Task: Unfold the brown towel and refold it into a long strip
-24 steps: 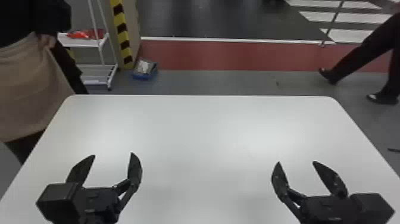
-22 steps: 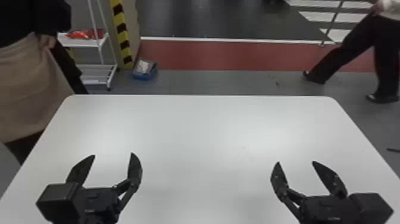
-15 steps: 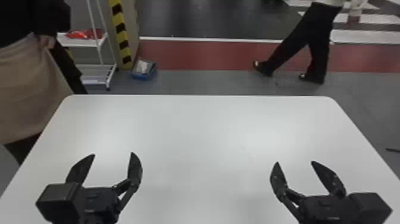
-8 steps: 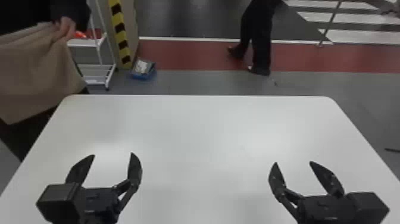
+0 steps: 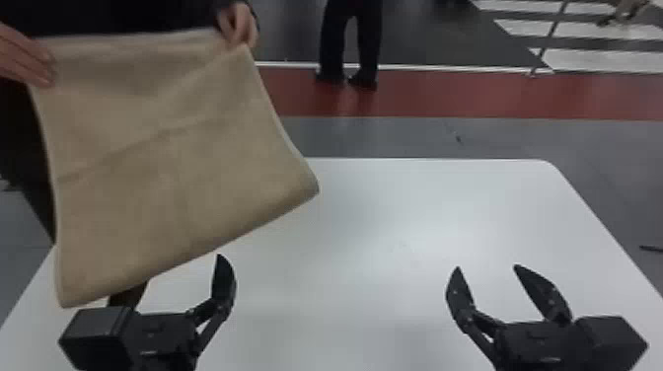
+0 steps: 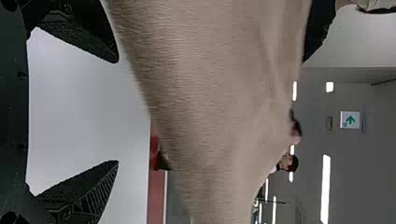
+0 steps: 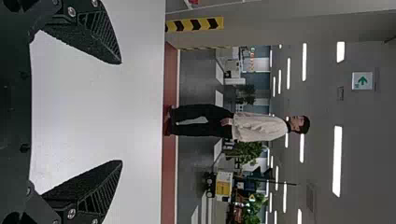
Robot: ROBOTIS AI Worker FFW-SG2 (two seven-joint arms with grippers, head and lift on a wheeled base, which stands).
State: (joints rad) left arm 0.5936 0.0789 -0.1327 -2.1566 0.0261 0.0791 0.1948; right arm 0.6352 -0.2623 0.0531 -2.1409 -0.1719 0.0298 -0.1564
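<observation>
Now brown towel (image 5: pixel 163 163) hangs from person's hands (image 5: pixel 238 24) near left gripper (image 5: pixel 165 330).

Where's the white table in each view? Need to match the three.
Head view: table across the lower half, far left corner behind the raised brown towel.
Left wrist view: table between the open fingers of the left gripper and past them.
Right wrist view: table between the open fingers of the right gripper and past them.
Shared landmark: red floor strip beyond the table's far edge.
</observation>
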